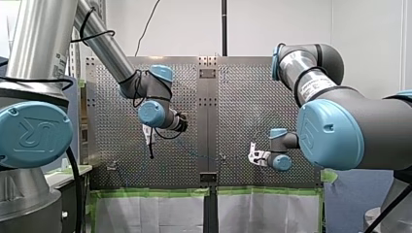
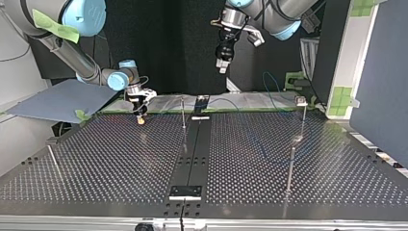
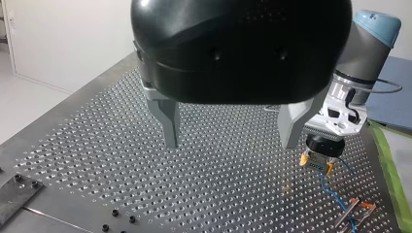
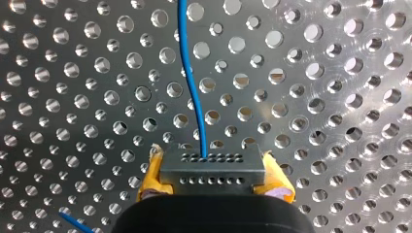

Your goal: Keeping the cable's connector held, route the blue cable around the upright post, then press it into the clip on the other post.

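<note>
My right gripper (image 4: 212,175) clamps the grey connector (image 4: 212,162) between yellow-padded fingers, left of centre in the top view. Its thin blue cable (image 4: 192,82) runs ahead over the counter (image 4: 73,97). My left gripper (image 3: 231,143) hangs spread, empty.

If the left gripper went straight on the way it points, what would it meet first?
Most likely the bare table: the left gripper points down at it, open and empty. The right gripper sits off to one side.
</note>
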